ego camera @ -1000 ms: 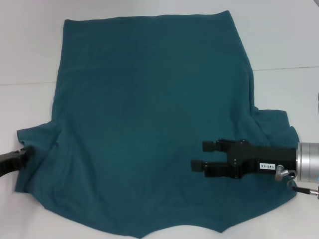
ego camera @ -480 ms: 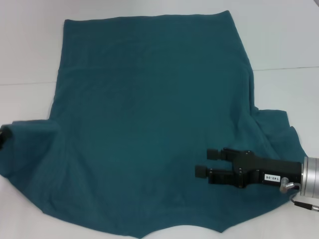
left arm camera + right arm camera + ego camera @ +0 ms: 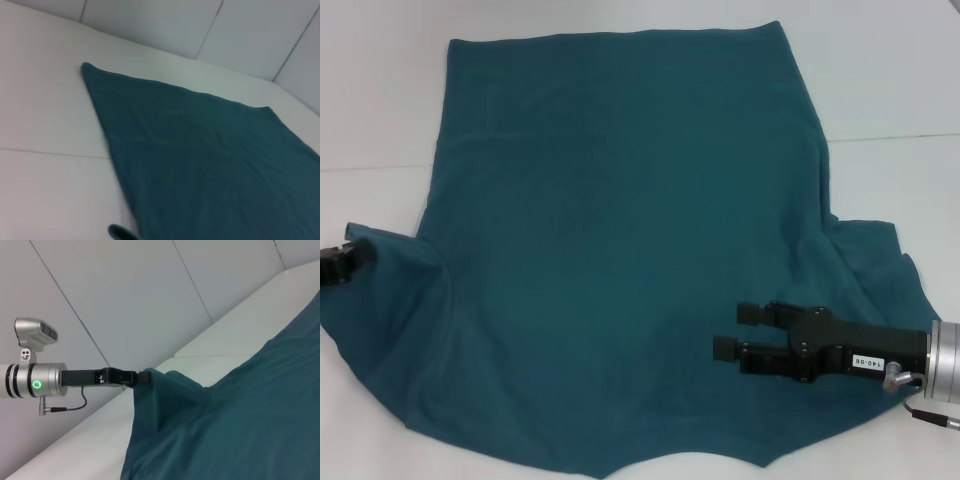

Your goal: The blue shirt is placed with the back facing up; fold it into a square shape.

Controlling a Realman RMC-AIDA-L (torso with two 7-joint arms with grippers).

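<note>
The blue shirt [image 3: 620, 230] lies spread on the white table, plain back up, hem at the far side. At the table's left edge my left gripper [image 3: 342, 263] is shut on the left sleeve. The right wrist view shows that gripper [image 3: 142, 376] holding the sleeve raised off the table, the cloth draping down from it. My right gripper [image 3: 738, 330] hovers open over the shirt's near right part, beside the right sleeve [image 3: 875, 250], fingers pointing left with nothing between them. The left wrist view shows the shirt [image 3: 210, 165] flat across the table.
The white table [image 3: 880, 80] has a seam running across it behind the sleeves. Bare tabletop lies left, right and beyond the shirt. Grey wall panels [image 3: 125, 295] stand past the table's left side.
My left gripper has moved upward with the left sleeve, which now stands lifted and stretched. My right gripper has drifted slightly right and nearer to me.
</note>
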